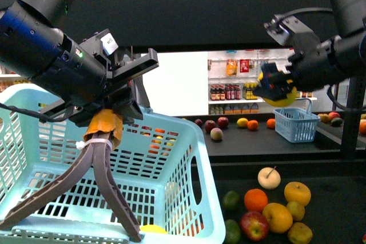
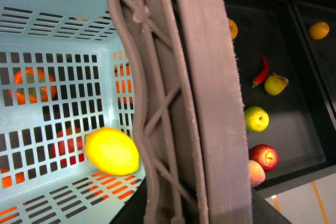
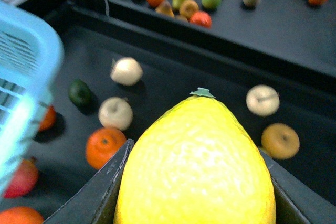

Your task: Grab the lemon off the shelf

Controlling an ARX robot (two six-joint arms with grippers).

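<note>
My right gripper (image 1: 275, 90) is shut on the lemon (image 1: 287, 100) and holds it in the air at the upper right, in front of the black shelf (image 1: 229, 15). In the right wrist view the lemon (image 3: 197, 166) fills the space between the two dark jaws, above the shelf's dark tray (image 3: 210, 72). My left gripper (image 1: 71, 227) is closed on the grey-brown handle of a light blue basket (image 1: 197, 141). The handle runs down the middle of the left wrist view. A second lemon-like yellow fruit (image 2: 112, 151) lies in the basket.
Loose fruit lies on the lower tray: an orange (image 1: 255, 199), a red apple (image 1: 254, 225), a cream apple-like fruit (image 1: 269, 178), yellow fruits (image 1: 297, 193). A small blue basket (image 1: 296, 124) stands on the far tray. White wall shelves of bottles (image 1: 229, 91) are behind.
</note>
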